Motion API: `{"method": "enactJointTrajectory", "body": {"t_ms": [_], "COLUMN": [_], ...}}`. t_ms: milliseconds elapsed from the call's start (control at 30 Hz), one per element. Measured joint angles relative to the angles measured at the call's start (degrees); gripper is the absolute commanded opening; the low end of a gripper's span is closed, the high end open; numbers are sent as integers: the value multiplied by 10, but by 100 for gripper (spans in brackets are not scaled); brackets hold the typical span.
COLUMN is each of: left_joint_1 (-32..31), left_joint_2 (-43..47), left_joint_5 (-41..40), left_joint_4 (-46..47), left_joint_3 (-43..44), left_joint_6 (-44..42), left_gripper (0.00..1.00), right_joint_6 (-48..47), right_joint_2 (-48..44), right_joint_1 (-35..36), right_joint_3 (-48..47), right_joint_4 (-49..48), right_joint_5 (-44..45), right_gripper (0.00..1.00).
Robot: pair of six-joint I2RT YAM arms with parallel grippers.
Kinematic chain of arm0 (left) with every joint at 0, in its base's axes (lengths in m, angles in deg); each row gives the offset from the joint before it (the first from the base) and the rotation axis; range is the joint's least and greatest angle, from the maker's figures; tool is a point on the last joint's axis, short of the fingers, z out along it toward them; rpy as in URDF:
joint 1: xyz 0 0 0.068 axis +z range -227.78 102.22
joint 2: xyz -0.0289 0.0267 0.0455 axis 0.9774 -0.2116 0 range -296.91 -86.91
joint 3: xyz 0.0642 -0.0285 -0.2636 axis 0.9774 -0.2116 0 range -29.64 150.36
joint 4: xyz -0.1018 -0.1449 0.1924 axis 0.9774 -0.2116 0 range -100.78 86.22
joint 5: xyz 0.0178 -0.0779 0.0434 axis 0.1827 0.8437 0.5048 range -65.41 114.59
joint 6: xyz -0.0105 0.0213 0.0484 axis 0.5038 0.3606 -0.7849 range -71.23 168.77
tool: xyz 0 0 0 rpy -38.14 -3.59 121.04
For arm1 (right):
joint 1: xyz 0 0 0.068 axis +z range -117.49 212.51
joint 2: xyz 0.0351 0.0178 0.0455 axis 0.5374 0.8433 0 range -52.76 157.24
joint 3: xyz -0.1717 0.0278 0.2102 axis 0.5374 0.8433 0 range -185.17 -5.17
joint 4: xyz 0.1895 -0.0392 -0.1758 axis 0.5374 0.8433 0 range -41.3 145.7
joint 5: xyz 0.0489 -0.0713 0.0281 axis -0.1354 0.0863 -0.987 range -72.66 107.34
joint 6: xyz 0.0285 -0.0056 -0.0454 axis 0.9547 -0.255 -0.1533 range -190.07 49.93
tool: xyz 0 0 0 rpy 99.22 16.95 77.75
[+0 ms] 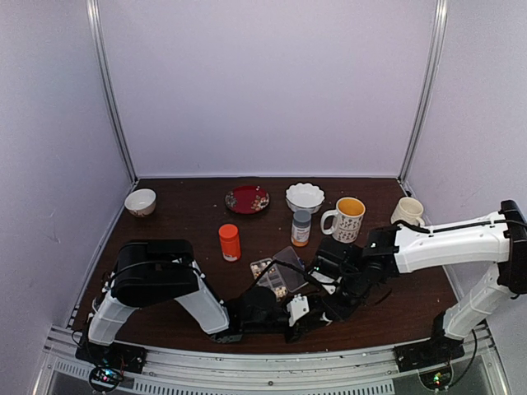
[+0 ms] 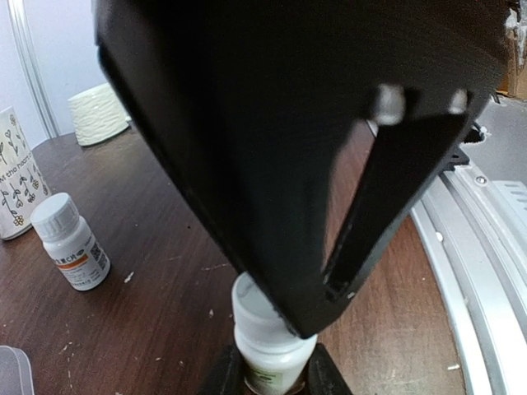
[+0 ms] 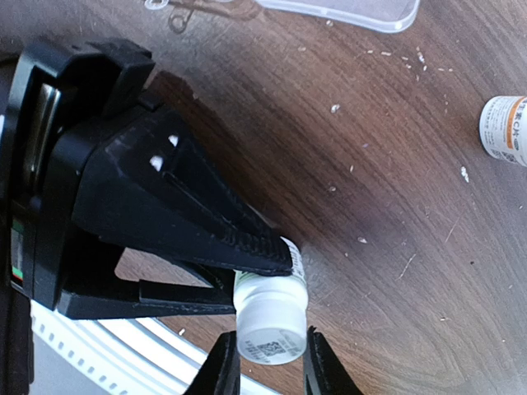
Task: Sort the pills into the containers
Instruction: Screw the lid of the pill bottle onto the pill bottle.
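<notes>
Gripping one small white bottle (image 3: 270,317), left and right jaws both closed on it; pill box (image 1: 269,273) nearby.

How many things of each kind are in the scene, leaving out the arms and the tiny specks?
Bowls: 2, tan bowl, white scalloped bowl
Mugs: 2, patterned mug, cream mug
Plates: 1, red plate
Bottles: 3, orange bottle, grey-capped bottle, small white bottle
Pill boxes: 1, clear pill box
Total: 9

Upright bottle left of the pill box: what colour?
The bottle is orange-red; the top external view shows it best.
</notes>
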Motion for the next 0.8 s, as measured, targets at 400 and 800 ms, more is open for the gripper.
{"method": "enactJointTrajectory", "body": {"t_ms": [400, 800], "left_joint_1": [1, -5], "left_joint_2": [5, 42], "left_joint_5": [13, -23], "left_joint_4": [-8, -91], "left_joint_3": [-1, 1], "left_joint_6": [0, 17], "left_gripper": [7, 8], "right_joint_6": [-12, 118], "right_joint_2": [10, -28], "right_joint_1": [-1, -29], "right_joint_3": [-15, 34], "right_joint_4": [26, -40], "right_joint_5": [-12, -41], "right_gripper": [18, 13]}}
